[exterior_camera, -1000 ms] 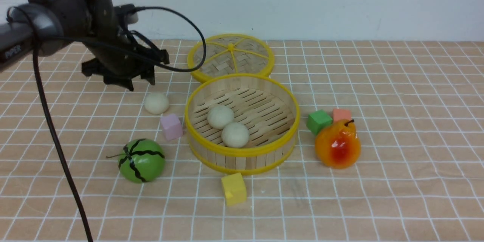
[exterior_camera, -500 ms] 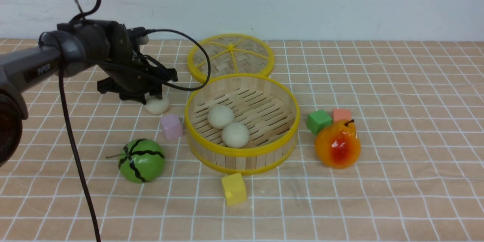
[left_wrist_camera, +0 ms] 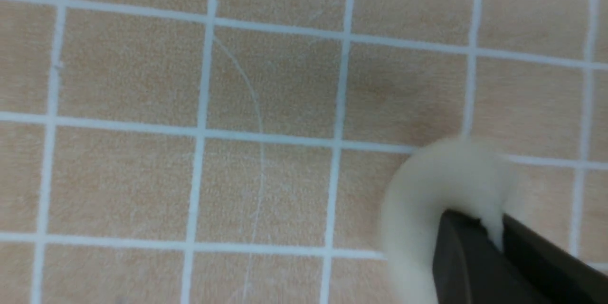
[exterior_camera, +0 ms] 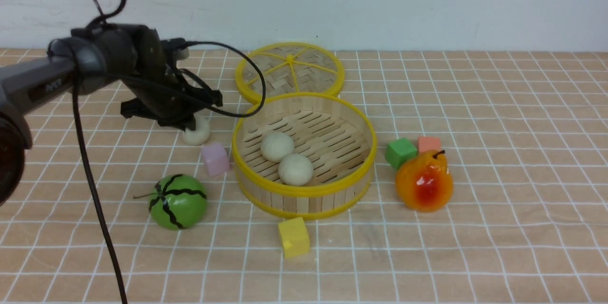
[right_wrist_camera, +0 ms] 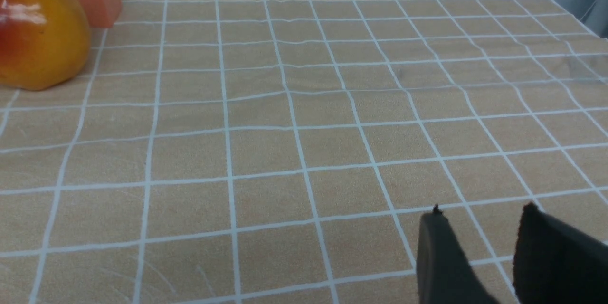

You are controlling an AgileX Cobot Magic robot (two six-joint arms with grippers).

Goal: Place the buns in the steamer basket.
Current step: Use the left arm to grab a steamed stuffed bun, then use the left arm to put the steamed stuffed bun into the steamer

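Observation:
Two cream-white buns [exterior_camera: 277, 146] [exterior_camera: 295, 169] lie inside the steamer basket [exterior_camera: 304, 190], a deep bamboo tray with yellow rims at the table's centre. The third bun [exterior_camera: 199, 134] sits on the tablecloth left of the basket. My left gripper [exterior_camera: 190, 124] is down on it. In the left wrist view the fingers of the left gripper [left_wrist_camera: 493, 228] pinch the soft bun [left_wrist_camera: 437, 185], which bulges around them. My right gripper [right_wrist_camera: 482, 211] is open and empty over bare cloth; it does not show in the front view.
A flat woven lid [exterior_camera: 289, 69] lies behind the basket. A pink cube [exterior_camera: 215, 158] and a green melon [exterior_camera: 178, 201] are left of it, a yellow cube [exterior_camera: 293, 236] in front. A green cube [exterior_camera: 400, 152], orange cube [exterior_camera: 429, 143] and pear [exterior_camera: 424, 180] stand to the right.
My left gripper came down from above the table onto the loose bun and closed on it. The buns in the basket have not moved.

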